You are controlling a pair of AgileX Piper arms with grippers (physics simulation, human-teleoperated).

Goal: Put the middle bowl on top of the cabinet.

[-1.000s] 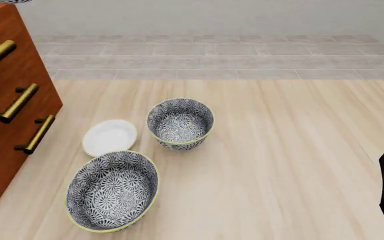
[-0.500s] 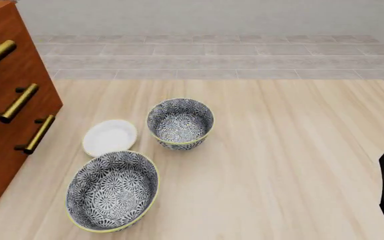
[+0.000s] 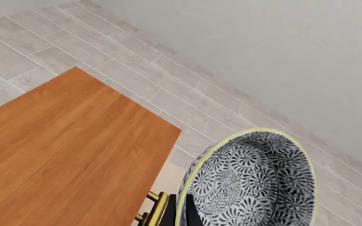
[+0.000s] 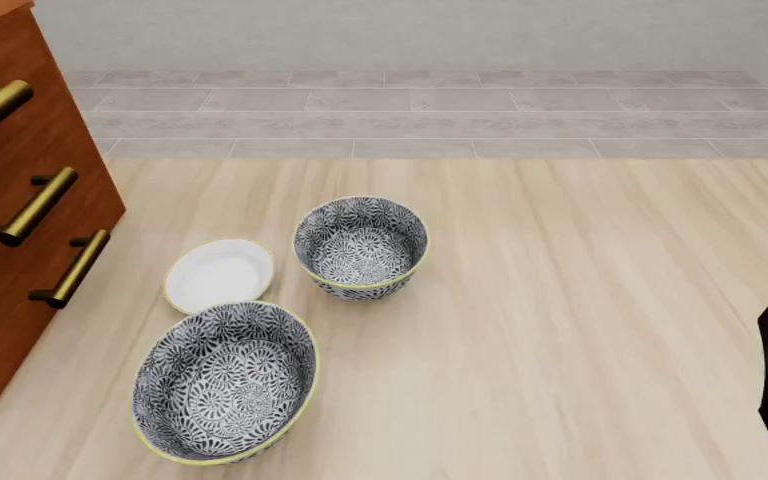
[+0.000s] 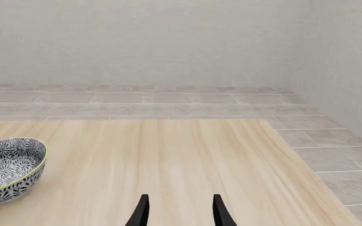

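Pale wood tabletop with grey floor tiles behind it is our setting, and most of the action is up off it right now. Starting at the jaws: in the left wrist view the middle bowl fills the lower part of the picture, with something dark at its near rim that we take for a finger of the left gripper, so we read that gripper as clamped on the rim, though the fingers are mostly hidden. The bowl hangs high, beside the cabinet top and past its edge, not yet over it. Our right gripper has its fingers apart with nothing between them, parked low over the right side of the table. Further out, two other patterned bowls are on the table: a bigger near one and a smaller far one, with a small white plate between them and the cabinet. Handling-wise, we'd guess the bowl is rigid, glazed ceramic, so a bit slick, somewhat heavy and chip-prone. A pinch on the rim is really the only hold, and it'll want to tilt, so we'd carry it level over the top and set it down gently.
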